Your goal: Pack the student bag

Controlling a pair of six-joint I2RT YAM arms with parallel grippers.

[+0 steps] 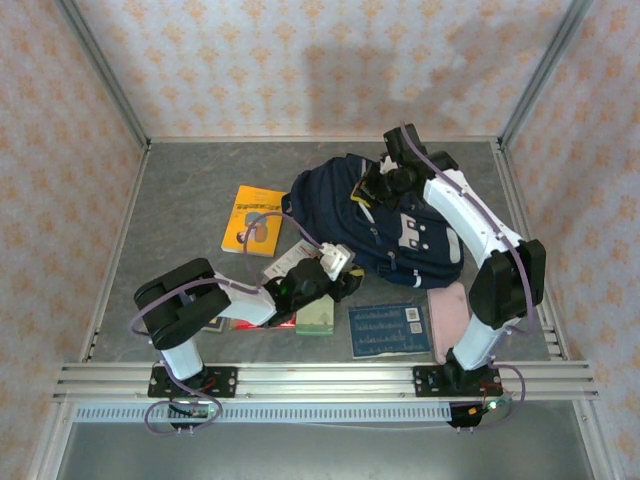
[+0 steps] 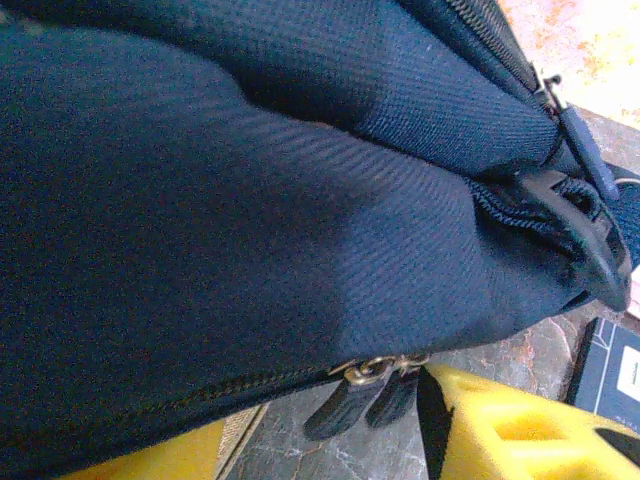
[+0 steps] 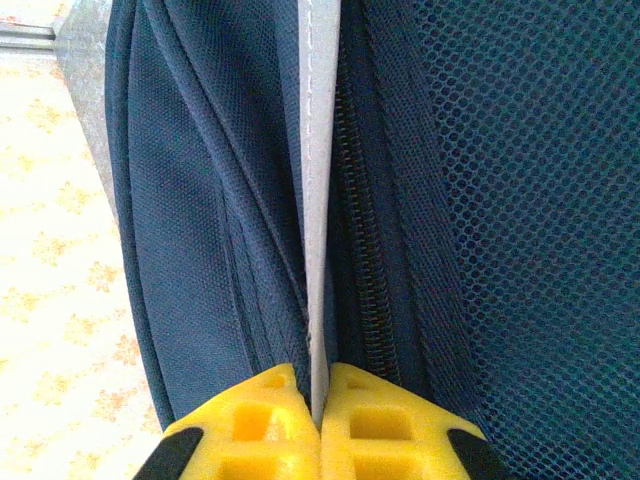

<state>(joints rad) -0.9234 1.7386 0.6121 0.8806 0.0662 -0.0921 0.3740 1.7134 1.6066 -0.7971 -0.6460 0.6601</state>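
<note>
The student bag [image 1: 395, 225], dark navy with a white front patch, lies in the middle of the table. My left gripper [image 1: 345, 264] is at its near-left edge. In the left wrist view the yellow fingers [image 2: 510, 430] stand apart on either side of two dark zipper pulls [image 2: 365, 402] hanging from the bag's [image 2: 250, 200] zipper line, without touching them. My right gripper [image 1: 380, 188] is on the bag's far top. Its fingers [image 3: 240, 420] are shut on a grey stripe [image 3: 320, 200] of the bag, next to a zipper track and blue mesh.
A yellow book [image 1: 255, 220] lies left of the bag. Along the near edge are a blue booklet [image 1: 390, 330], a pink pouch [image 1: 448, 310], a green item [image 1: 316, 318] and a red item [image 1: 272, 323] partly under my left arm. Metal rails border the table.
</note>
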